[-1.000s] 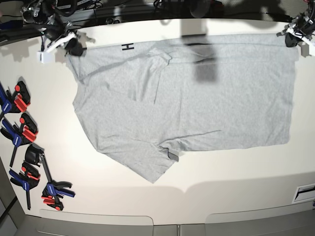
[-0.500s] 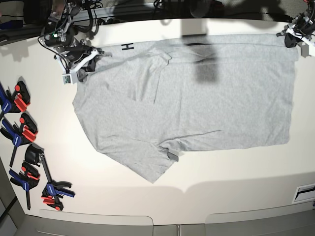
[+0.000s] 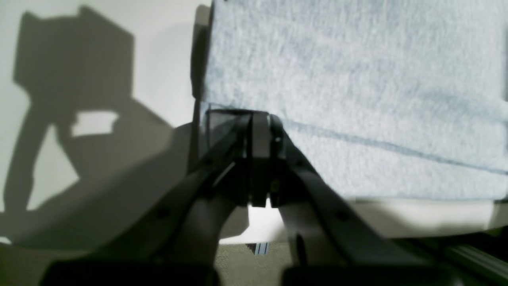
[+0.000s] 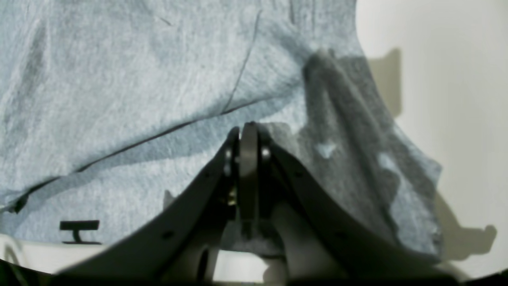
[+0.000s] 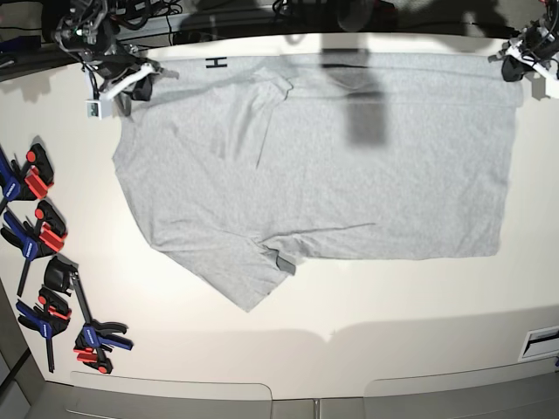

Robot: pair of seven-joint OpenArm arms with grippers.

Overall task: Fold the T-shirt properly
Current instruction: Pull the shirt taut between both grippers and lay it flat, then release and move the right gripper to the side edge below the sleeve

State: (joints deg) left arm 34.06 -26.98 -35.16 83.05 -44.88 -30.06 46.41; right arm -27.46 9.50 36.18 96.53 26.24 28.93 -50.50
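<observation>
The light grey T-shirt (image 5: 332, 166) lies spread on the white table (image 5: 393, 305), with one sleeve (image 5: 253, 271) pointing to the near side. A black letter (image 5: 215, 62) shows at its far edge. At the far left, my right gripper (image 5: 133, 85) is shut on the shirt's shoulder corner. The right wrist view shows its fingers (image 4: 248, 129) pinching grey fabric (image 4: 119, 79). My left gripper (image 5: 514, 70) is shut on the far right hem corner. In the left wrist view its tips (image 3: 260, 119) clamp the edge of the cloth (image 3: 357, 79).
Several blue and red clamps (image 5: 39, 236) lie along the table's left edge. Dark cables and arm bases line the far edge. A slotted plate (image 5: 541, 340) sits at the near right corner. The table's front edge runs below the shirt.
The right gripper has swung back toward the far left corner, dragging the shirt's shoulder with it. The whole shirt has slid toward the far edge and leftward. The left gripper has barely moved.
</observation>
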